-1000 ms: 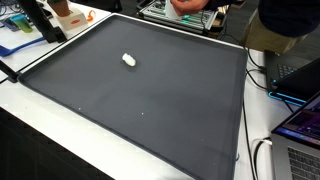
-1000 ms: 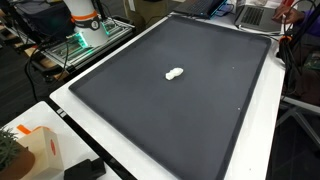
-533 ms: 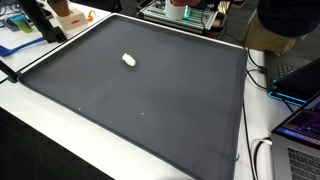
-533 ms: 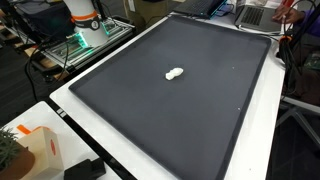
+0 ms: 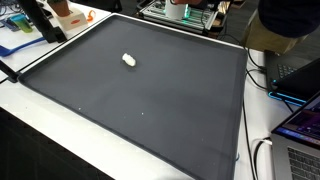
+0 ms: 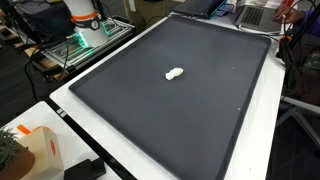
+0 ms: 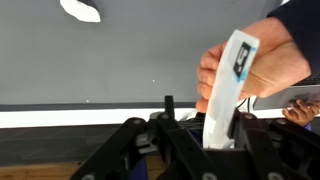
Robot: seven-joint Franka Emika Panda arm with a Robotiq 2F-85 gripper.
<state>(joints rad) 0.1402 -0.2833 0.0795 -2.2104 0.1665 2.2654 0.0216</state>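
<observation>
In the wrist view a person's hand [image 7: 240, 65] holds a flat white piece with a blue-and-black label [image 7: 228, 85] upright between my gripper's [image 7: 203, 112] fingers. The right finger [image 7: 239, 118] rests against it. A gap shows between it and the left finger [image 7: 168, 105], so the gripper is open around it. A small white lump [image 7: 80, 10] lies on the dark mat [image 7: 120, 60], apart from the gripper, and appears in both exterior views [image 5: 129, 59] [image 6: 174, 73]. Neither exterior view shows the gripper.
The dark mat [image 5: 150, 100] [image 6: 190, 90] covers most of a white table. The robot base [image 6: 85, 20] stands off the middle of one edge. A person in dark clothes [image 5: 285, 20], laptops [image 5: 300, 125] and cables [image 5: 262, 155] crowd one side. An orange-and-white box [image 6: 35, 150] sits at one corner.
In an exterior view the hand seen at the top edge a second ago has mostly gone from the frame. The white lump has not moved.
</observation>
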